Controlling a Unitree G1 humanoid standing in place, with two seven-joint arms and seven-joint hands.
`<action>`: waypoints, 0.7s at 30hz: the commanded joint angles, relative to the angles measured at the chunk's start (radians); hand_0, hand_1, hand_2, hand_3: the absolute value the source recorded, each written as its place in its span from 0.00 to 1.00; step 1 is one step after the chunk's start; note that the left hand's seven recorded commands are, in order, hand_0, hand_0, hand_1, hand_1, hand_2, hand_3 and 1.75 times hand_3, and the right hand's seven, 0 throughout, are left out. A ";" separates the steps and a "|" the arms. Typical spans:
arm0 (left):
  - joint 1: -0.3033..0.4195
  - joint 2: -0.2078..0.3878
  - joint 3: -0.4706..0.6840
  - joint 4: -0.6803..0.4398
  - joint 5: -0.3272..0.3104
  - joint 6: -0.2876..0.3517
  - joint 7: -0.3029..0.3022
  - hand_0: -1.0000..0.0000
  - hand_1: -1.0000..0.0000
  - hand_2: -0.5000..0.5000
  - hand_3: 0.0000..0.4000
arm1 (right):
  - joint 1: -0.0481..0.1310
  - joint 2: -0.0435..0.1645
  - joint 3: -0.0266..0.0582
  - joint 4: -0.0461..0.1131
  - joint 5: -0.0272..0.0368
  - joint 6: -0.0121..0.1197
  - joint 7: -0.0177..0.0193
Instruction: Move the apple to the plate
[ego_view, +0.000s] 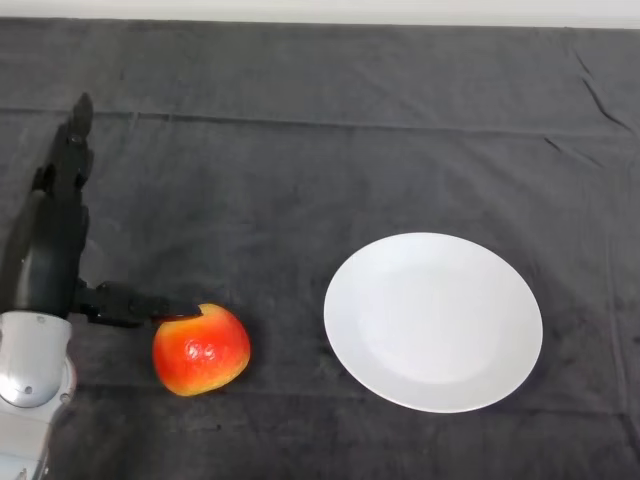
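A red and yellow apple (201, 350), round, glossy and lightly speckled, is seen resting on a dark grey cloth (320, 130) in the lower left of the head view. Just to its left, the robot's black left hand (55, 240) is laid open: the thick fingers are stretched straight away across the cloth, while the thumb is extended sideways so that its tip touches the apple's upper left edge. Nothing is gripped. A plain white plate (433, 321), round, smooth and shallow, is set well apart to the right, and it holds nothing. The reaching step appears to be in hand, with the grasp not yet made. The next move is judged to call for the fingers to be brought round the apple before it is lifted and carried rightwards to the plate. The cloth is soft and faintly creased.
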 joint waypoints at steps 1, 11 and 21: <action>0.046 0.054 -0.026 -0.060 0.029 0.024 -0.027 1.00 1.00 0.50 0.00 | 0.010 -0.016 -0.0155 -0.009 0.0072 -0.001 -0.0075; 0.105 0.071 0.003 -0.229 0.014 0.079 -0.084 1.00 1.00 0.50 0.00 | 0.011 -0.015 -0.0155 -0.011 0.0080 -0.001 -0.0089; 0.096 0.068 -0.019 -0.097 0.027 -0.026 -0.088 1.00 1.00 0.50 0.00 | 0.011 -0.015 -0.0154 -0.013 0.0088 -0.001 -0.0099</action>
